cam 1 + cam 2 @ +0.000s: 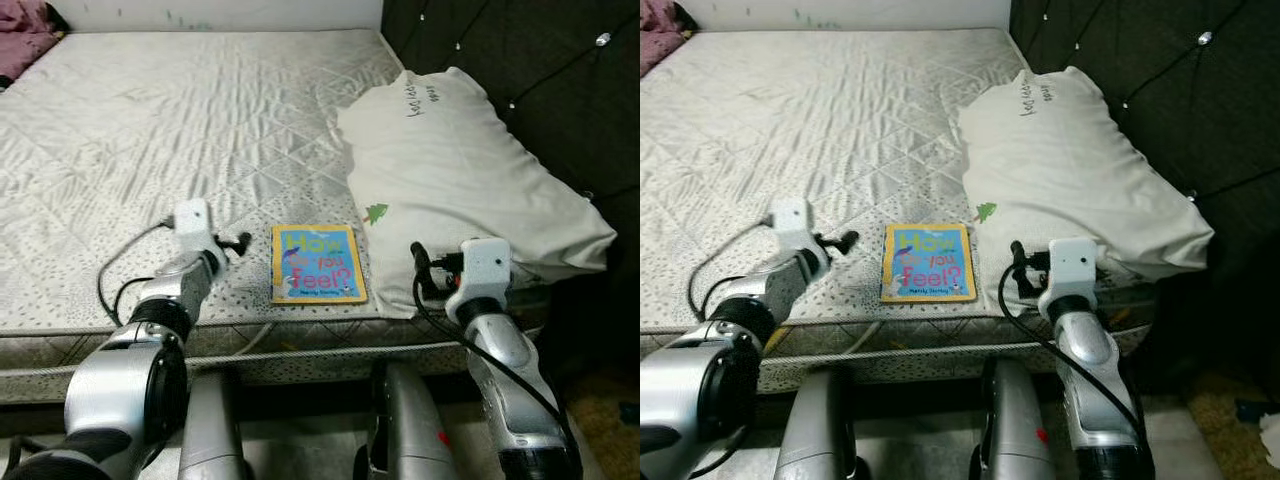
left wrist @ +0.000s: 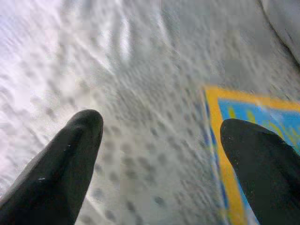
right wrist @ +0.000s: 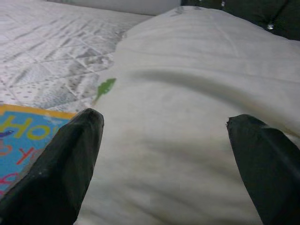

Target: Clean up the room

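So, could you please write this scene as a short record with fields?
surface: bare quilted mattress
book: colourful picture book lying flat near the mattress front edge
pillow: white pillow to the right of the book, against the dark headboard
left gripper: open, low over the mattress beside the book's edge
right gripper: open, facing the pillow
far corner: pink cloth

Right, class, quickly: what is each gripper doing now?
Left gripper: open, empty, beside the book.
Right gripper: open, empty, at the pillow.
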